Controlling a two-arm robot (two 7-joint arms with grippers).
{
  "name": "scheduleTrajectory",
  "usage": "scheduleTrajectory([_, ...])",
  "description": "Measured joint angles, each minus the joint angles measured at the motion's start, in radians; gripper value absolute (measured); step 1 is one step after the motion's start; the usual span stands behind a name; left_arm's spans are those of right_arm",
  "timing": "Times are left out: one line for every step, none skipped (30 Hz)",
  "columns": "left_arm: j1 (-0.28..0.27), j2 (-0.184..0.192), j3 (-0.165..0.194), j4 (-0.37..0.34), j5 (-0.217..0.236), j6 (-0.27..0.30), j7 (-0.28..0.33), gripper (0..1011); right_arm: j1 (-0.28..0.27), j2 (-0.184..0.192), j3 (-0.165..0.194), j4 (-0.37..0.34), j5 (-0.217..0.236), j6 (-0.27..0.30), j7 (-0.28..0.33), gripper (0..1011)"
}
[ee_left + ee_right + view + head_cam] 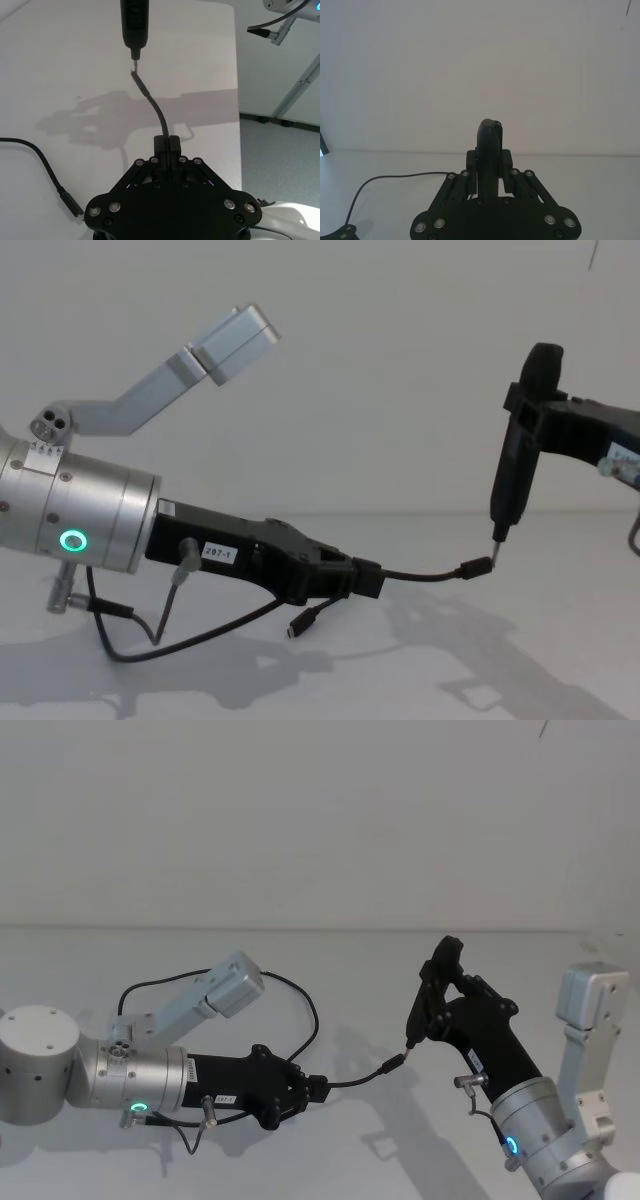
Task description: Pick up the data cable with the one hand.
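Left hand [365,580] clamped on data cable [425,575], plug end beside closed right hand [497,530]

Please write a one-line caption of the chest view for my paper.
Left claw shut on the data cable, holding its plug end out to the tip of a slim black tool gripped by the right claw.

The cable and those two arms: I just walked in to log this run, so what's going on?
The left gripper is shut on the black cable, holding one plug end out above the white table. The right gripper clamps a slim black tool, its tip right at that plug. The rest of the cable loops back over the table.
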Motion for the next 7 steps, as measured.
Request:
scheduleTrajectory([0.000,0.000,0.000,0.000,0.000,0.000,0.000,47,0.000,0.000,0.000,0.000,0.000,0.000,0.000,279])
scheduleTrajectory([0.000,0.000,0.000,0.000,0.000,0.000,0.000,47,0.000,-0.001,0.001,0.002,0.000,0.001,0.001,279])
scheduleTrajectory([0.000,0.000,0.000,0.000,0.000,0.000,0.000,47,0.001,-0.002,0.001,0.002,-0.001,0.002,0.002,279])
scheduleTrajectory([0.000,0.000,0.000,0.000,0.000,0.000,0.000,47,0.001,-0.003,0.002,0.003,-0.001,0.003,0.002,279])
scheduleTrajectory([0.000,0.000,0.000,0.000,0.000,0.000,0.000,47,0.001,-0.004,0.002,0.004,-0.001,0.003,0.002,279])
scheduleTrajectory([0.000,0.000,0.000,0.000,0.000,0.000,0.000,47,0.001,-0.004,0.002,0.004,-0.001,0.004,0.003,279])
scheduleTrajectory([0.000,0.000,0.000,0.000,0.000,0.000,0.000,47,0.002,-0.005,0.003,0.005,-0.002,0.005,0.003,279])
